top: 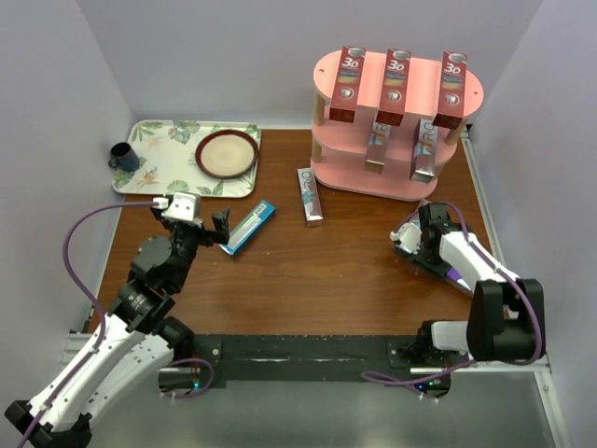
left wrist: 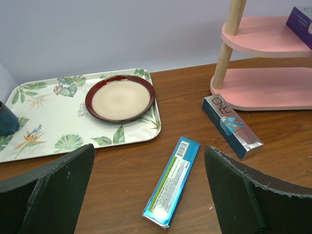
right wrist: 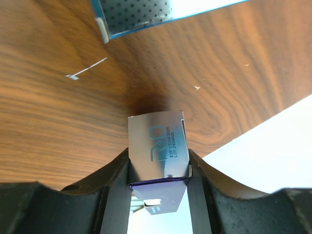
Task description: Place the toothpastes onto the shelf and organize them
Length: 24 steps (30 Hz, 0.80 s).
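You are seeing a floral tray (top: 168,157) lying far left on the wooden table (top: 308,271). It is carrying a red-rimmed plate (top: 227,153) and a dark mug (top: 122,156)

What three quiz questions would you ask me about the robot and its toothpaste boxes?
1. True or false: the left hand is holding something.
2. How many red cartons stand on the top tier of the shelf? A two, B three, C four.
3. Fill in: the carton gripped by the right hand is mostly ____.

Key: 1 false, it is open and empty; 2 B; 3 silver.
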Each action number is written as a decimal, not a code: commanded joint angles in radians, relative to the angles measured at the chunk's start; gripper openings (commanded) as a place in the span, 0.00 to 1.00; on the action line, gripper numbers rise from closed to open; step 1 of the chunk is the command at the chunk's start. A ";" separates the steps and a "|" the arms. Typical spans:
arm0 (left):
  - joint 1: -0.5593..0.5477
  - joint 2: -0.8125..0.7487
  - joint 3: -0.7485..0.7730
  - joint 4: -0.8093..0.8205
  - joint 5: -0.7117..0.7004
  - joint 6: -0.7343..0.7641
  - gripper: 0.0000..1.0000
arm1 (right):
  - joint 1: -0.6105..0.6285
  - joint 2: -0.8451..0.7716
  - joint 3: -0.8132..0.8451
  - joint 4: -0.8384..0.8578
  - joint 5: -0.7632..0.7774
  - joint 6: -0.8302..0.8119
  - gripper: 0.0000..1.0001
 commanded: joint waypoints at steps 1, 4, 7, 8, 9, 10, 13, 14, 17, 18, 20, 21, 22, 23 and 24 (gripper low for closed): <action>0.007 -0.010 0.018 0.035 0.013 0.007 1.00 | 0.032 -0.073 -0.001 -0.086 -0.059 -0.135 0.33; 0.009 -0.020 0.016 0.032 0.013 0.007 1.00 | 0.054 -0.110 0.022 -0.100 -0.095 -0.100 0.28; 0.007 -0.024 0.016 0.033 0.012 0.005 1.00 | 0.089 -0.150 0.062 -0.118 -0.140 -0.058 0.26; 0.009 -0.023 0.016 0.033 0.013 0.005 1.00 | 0.098 -0.158 0.086 -0.123 -0.149 -0.034 0.25; 0.009 -0.021 0.016 0.033 0.015 0.005 1.00 | 0.107 -0.174 0.099 -0.127 -0.178 -0.019 0.23; 0.009 -0.023 0.016 0.035 0.020 0.005 1.00 | 0.119 -0.182 0.110 -0.127 -0.197 -0.003 0.21; 0.011 -0.021 0.016 0.033 0.029 0.004 1.00 | 0.146 -0.216 0.127 -0.130 -0.278 0.076 0.20; 0.011 -0.021 0.016 0.033 0.032 0.004 1.00 | 0.156 -0.225 0.130 -0.132 -0.296 0.090 0.20; 0.011 -0.017 0.015 0.038 0.049 0.004 1.00 | 0.181 -0.260 0.145 -0.133 -0.365 0.149 0.20; 0.011 -0.015 0.015 0.038 0.055 0.004 1.00 | 0.184 -0.265 0.154 -0.133 -0.388 0.164 0.20; 0.011 -0.011 0.016 0.041 0.072 0.005 1.00 | 0.198 -0.271 0.194 -0.139 -0.476 0.207 0.20; 0.012 -0.007 0.015 0.044 0.081 0.007 1.00 | 0.204 -0.268 0.211 -0.142 -0.509 0.218 0.20; 0.012 -0.007 0.013 0.047 0.101 0.012 1.00 | 0.216 -0.261 0.226 -0.158 -0.537 0.228 0.19; 0.012 -0.004 0.011 0.049 0.113 0.012 1.00 | 0.227 -0.239 0.258 -0.164 -0.584 0.247 0.18; 0.011 -0.003 0.011 0.050 0.124 0.013 1.00 | 0.239 -0.228 0.275 -0.169 -0.602 0.256 0.18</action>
